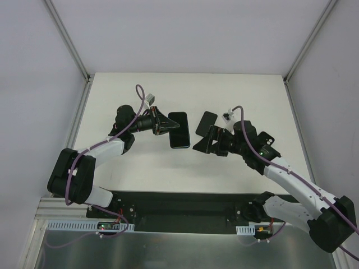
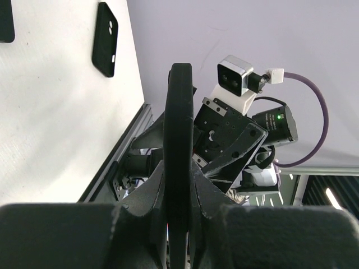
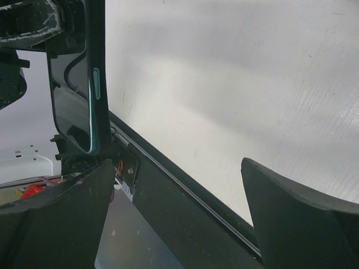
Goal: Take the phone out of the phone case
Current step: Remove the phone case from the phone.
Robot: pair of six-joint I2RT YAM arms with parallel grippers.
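**Phone in L gripper, case on**

We see the phone (image 1: pixel 180 131) held in the L gripper (image 1: pixel 167 124), which is clamped on its flat faces at one long edge. R gripper (image 3: pixel 176 168) gapes wide, holding nothing. The case (image 1: pixel 206 120) is still on the phone. We judge the phone stiff, glossy, slippery and breakable w/ some weight: take it mid-body across the faces, not by a corner.

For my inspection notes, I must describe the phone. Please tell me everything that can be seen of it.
The phone is a thin black slab, in a dark case, with a glossy dark screen, rounded corners and a slim button on a greenish side. The left gripper is shut on one edge and holds it, apparently off the table. Apart from the case, nothing else touches it.
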